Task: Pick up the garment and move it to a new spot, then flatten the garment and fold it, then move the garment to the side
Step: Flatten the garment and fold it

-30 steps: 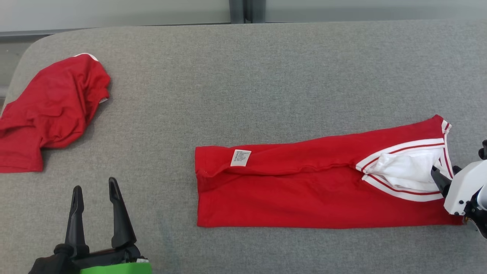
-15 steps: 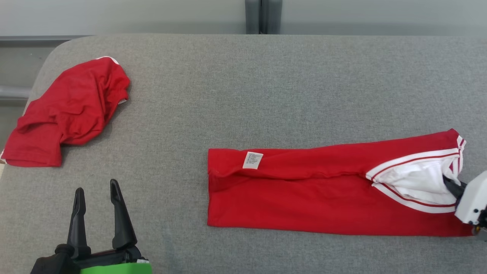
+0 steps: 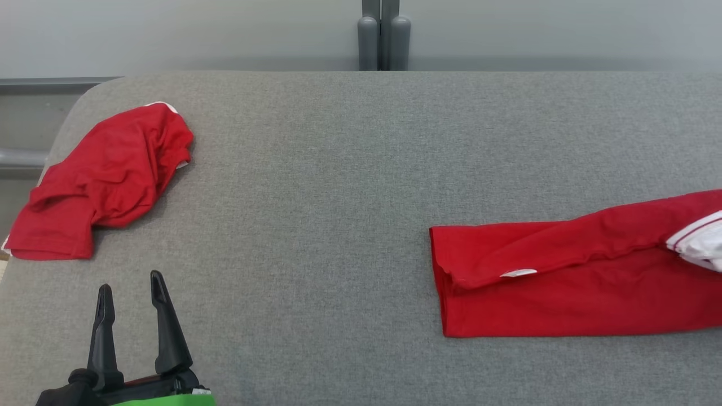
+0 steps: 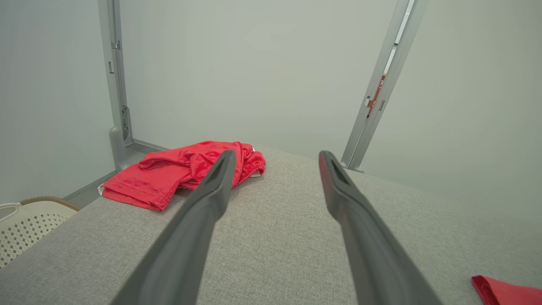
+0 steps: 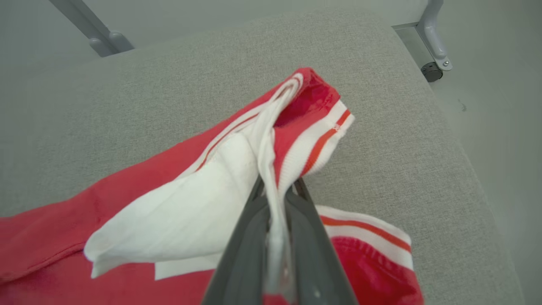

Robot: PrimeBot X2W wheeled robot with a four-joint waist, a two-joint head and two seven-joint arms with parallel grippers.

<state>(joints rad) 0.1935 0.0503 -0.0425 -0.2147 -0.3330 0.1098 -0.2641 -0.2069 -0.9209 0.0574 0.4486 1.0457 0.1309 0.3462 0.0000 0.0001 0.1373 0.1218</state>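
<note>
Two red garments lie on the grey desk in the head view: a crumpled garment far left, the folded garment at the right edge, likely for dragging aside. Nearby, the left fingers stand spread, empty. Left wrist view: those fingers touch nothing. Right wrist view: the right fingers are clenched on the folded garment's white-and-red trim.

Soft, even, diffuse light throughout, with no glare. In the head view the crumpled red cloth at 10 o'clock drops a faint, short shadow toward 4 o'clock onto the grey table. Both wrist views bend straight lines near their edges. The right end effector blurs toward 6 o'clock — the white of the garment stays sharp.
</note>
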